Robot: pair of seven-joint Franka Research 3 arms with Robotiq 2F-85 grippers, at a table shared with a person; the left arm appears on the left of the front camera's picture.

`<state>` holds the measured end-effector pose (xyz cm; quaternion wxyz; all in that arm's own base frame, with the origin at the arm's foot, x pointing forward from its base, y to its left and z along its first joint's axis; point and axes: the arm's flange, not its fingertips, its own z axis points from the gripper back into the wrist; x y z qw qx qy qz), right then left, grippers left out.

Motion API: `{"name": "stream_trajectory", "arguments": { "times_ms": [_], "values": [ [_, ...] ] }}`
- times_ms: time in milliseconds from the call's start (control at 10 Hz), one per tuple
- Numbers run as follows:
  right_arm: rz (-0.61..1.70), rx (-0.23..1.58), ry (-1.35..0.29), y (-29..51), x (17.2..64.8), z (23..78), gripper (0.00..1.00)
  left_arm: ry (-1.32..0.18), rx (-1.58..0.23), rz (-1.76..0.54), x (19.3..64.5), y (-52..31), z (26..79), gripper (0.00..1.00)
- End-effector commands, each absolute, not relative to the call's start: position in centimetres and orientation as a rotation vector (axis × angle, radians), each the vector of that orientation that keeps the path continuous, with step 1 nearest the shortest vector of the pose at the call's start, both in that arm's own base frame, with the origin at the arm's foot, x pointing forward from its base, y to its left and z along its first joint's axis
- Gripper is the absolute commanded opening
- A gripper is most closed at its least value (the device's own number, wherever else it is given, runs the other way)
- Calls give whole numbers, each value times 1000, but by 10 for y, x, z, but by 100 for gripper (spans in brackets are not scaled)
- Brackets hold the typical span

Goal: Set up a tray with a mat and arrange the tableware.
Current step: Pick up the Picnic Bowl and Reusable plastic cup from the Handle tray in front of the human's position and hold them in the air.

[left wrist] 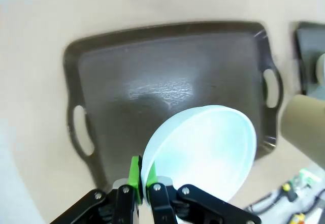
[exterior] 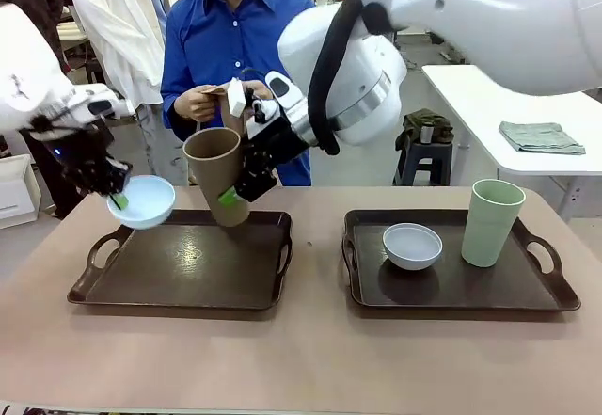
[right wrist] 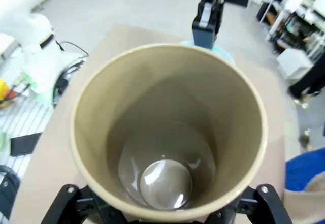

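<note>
Beige counter (exterior: pixel 301 349), dark brown tray (exterior: pixel 179 274) at left: left jaws pinch the pale blue round bowl (exterior: pixel 143 200) by its rim above the tray's far-left corner, right jaws clench the tilted tall brown handleless cup (exterior: pixel 216 166) alongside; the thin pinch may slip, or bowl and cup may collide.

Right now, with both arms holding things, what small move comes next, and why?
Probably lift the pale blue bowl further away from the bare left tray: the left gripper pinches its rim above the tray's far left corner, while the right gripper holds the brown cup apart from it.
</note>
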<state>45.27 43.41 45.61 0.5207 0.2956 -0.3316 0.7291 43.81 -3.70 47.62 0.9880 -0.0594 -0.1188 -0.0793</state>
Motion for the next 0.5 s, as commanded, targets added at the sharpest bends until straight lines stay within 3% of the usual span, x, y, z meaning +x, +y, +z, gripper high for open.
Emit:
{"name": "stream_trajectory", "arguments": {
  "times_ms": [0, 300, 400],
  "values": [
    [1734, 660, -822, 426, 424, 471, 0, -312, -67, -135, 408, -45, 515, 0],
    [1727, 610, -815, 424, 415, 487, 0, -313, -19, -93, 398, -46, 539, 0],
    [1775, 652, -838, 436, 416, 499, 0, -362, -76, -151, 398, -44, 549, 0]
  ]
}}
